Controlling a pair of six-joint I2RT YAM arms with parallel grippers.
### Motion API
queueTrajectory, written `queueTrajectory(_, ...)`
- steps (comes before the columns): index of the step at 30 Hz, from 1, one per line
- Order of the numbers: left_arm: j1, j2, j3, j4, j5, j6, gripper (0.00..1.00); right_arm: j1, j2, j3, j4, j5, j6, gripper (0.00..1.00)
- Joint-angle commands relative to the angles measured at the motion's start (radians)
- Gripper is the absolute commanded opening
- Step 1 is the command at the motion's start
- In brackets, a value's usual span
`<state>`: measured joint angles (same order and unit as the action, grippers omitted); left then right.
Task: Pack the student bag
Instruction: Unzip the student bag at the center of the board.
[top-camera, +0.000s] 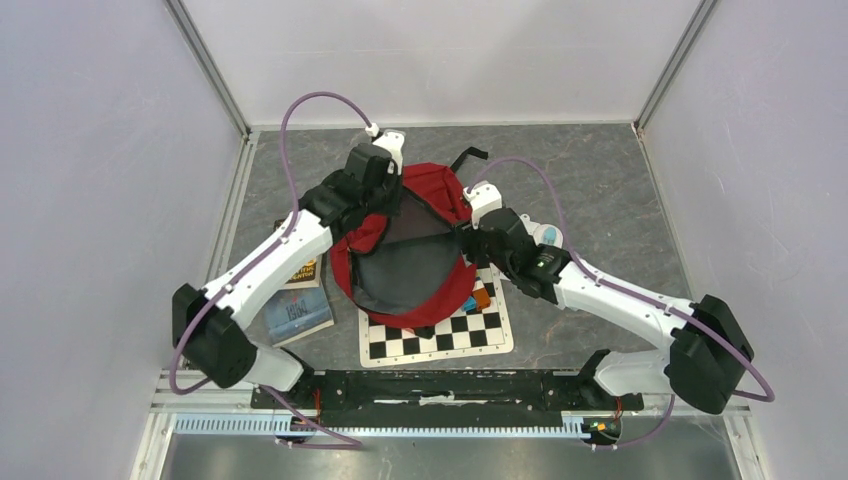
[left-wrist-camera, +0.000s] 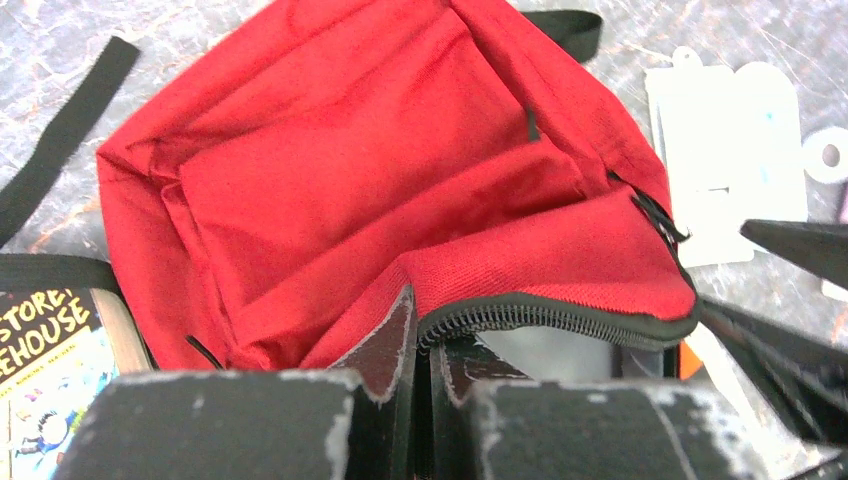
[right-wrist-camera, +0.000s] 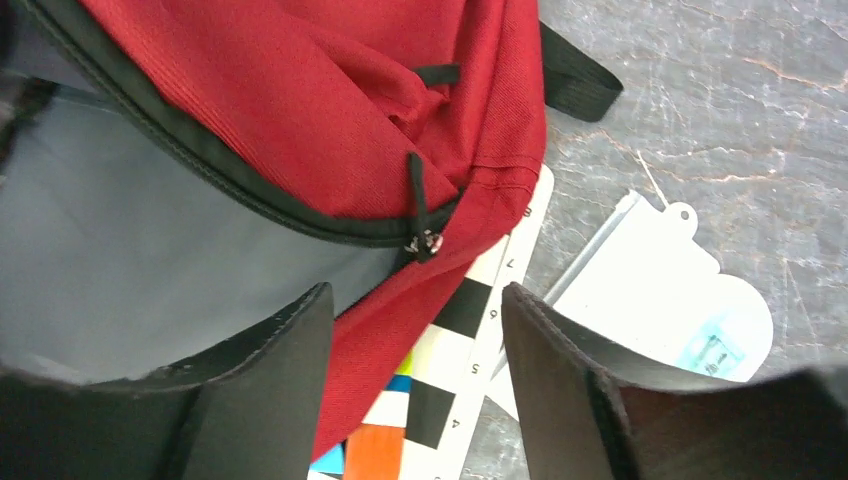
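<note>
Grey marbled tabletop (top-camera: 620, 190), enclosed by white panel walls (top-camera: 440, 50). The large soft red fabric backpack with grey lining (top-camera: 432, 188) lies at its centre, overlapping a black-and-white chequered board (top-camera: 450, 335). The left gripper (left-wrist-camera: 420, 330) is pinched on the zippered rim. The right gripper (right-wrist-camera: 415, 300) hovers at the opposite rim, jaws apart and holding nothing.
</note>
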<state>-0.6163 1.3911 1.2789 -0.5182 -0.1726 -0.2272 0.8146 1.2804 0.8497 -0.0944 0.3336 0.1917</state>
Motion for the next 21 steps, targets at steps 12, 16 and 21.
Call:
queueTrajectory(12, 0.095, 0.191, 0.157, 0.091, 0.114, 0.043, 0.05, -0.005, 0.122, -0.03, -0.052, 0.031, 0.169, 0.96)
queueTrajectory(16, 0.123, 0.215, 0.166, 0.12, 0.129, 0.028, 0.04, -0.006, 0.159, -0.031, -0.062, 0.054, 0.19, 0.92)
queueTrajectory(21, 0.166, 0.239, 0.178, 0.159, 0.116, 0.005, 0.03, -0.007, 0.164, -0.06, -0.052, 0.066, 0.197, 0.26)
